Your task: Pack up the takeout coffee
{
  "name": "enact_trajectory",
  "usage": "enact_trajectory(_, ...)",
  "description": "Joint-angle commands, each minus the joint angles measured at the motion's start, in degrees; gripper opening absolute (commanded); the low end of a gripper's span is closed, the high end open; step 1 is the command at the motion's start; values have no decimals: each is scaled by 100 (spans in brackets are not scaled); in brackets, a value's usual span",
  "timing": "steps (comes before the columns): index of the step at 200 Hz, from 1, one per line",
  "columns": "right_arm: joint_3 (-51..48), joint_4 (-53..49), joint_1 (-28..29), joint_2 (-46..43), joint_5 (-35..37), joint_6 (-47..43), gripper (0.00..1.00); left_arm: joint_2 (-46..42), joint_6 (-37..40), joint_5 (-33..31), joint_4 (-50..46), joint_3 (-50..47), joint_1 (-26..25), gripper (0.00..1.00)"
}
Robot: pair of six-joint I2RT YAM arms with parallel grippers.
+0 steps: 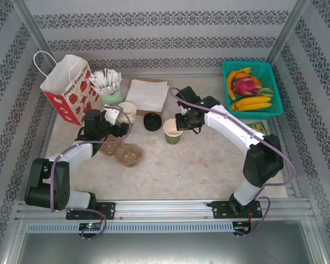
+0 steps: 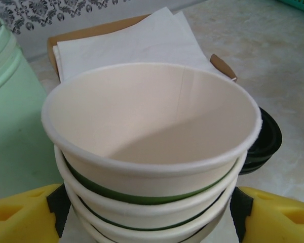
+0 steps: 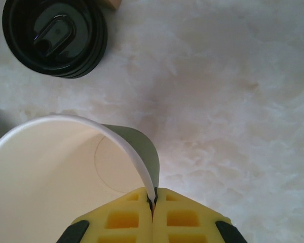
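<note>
The takeout coffee's olive-green paper cup (image 1: 172,131) hangs lidless above mid-table, and its cream inside (image 3: 50,177) looks empty. My right gripper (image 3: 153,200) is shut on the cup's rim at its right side, one finger inside and one outside; from above that gripper (image 1: 181,122) sits just right of the cup. A black lid (image 1: 152,121) tops a small stack of lids on the table left of the cup (image 3: 54,35). My left gripper (image 2: 149,217) is open, its yellow fingers (image 2: 20,217) on either side of a stack of cream-rimmed cups (image 2: 152,116).
A red-and-white paper bag (image 1: 69,88) stands at the back left beside a pale green cup of white sticks (image 1: 111,91). White napkins (image 1: 147,94) lie behind the lids. A brown cup carrier (image 1: 124,153) lies near the left arm. A green fruit basket (image 1: 250,88) sits back right.
</note>
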Motion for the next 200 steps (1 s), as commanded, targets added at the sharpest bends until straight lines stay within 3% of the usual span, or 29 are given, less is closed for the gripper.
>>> enact_trajectory(1,75,265,295,361,211,150,0,-146,-137,-182,-199,-180,46,84)
enact_trajectory(76,377,505,707,1032,286,234,7,-938,-575,-475,48,-746,47,98)
enact_trajectory(120,526,571,701,872,-11,60,26,-1398,-1008,-599,-181,-779,45,100)
enact_trajectory(133,597,570,648,755,-200,38,36,-1555,-1267,-818,-308,-752,49,100)
enact_trajectory(155,648,719,419,499,-588,143,51,-1649,-2144,-1404,-1289,-259,45,100)
enact_trajectory(185,693,1105,37,444,-1085,186,59,-1054,-3756,-1786,-3467,1048,45,100)
enact_trajectory(200,844,1201,-77,632,-1311,-259,60,-677,-4234,-1697,-4357,1502,45,99)
